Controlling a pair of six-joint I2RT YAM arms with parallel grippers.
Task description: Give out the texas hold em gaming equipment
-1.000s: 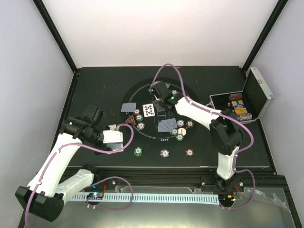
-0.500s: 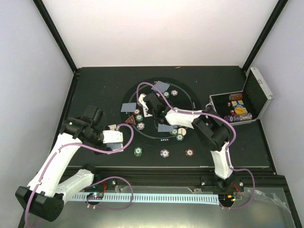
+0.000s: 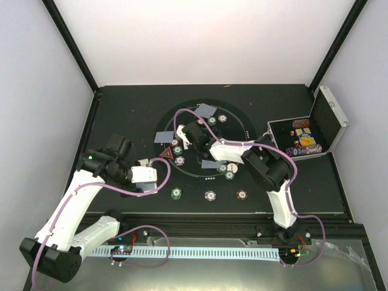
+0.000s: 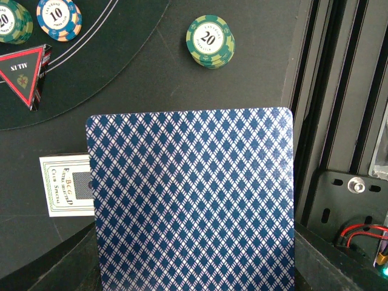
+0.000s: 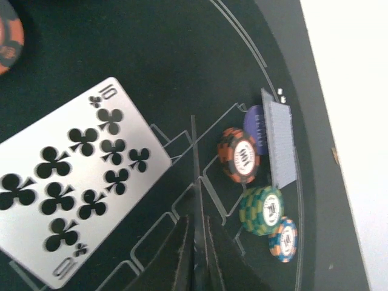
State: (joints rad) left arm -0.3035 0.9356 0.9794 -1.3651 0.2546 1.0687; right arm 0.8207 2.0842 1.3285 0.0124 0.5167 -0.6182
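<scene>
My left gripper [image 3: 147, 174] hovers off the mat's left edge, shut on blue-diamond-backed playing cards [image 4: 191, 200] that hide its fingers. A white printed card [image 4: 65, 185] lies below them. A red triangle marker [image 4: 24, 71] and a green chip [image 4: 210, 41] lie ahead. My right gripper [image 3: 184, 137] is over the left part of the mat, shut on a card seen edge-on [image 5: 195, 176]. A face-up ten of clubs [image 5: 73, 182] lies beside it. A maroon chip [image 5: 240, 156], a green chip [image 5: 262, 210], a blue chip [image 5: 284, 239] and a blue-backed card [image 5: 280, 142] lie beyond.
The round black mat [image 3: 251, 142] also bears a card at its far side [image 3: 206, 110], another card [image 3: 210, 163] and the white button [image 3: 232, 167]. Chips [image 3: 210, 195] lie along the near edge. The open silver case [image 3: 324, 121] stands at the right.
My right arm has swung left from the mat's far middle to its left part. A blue-backed card now shows at the mat's far side. The left arm has not moved.
</scene>
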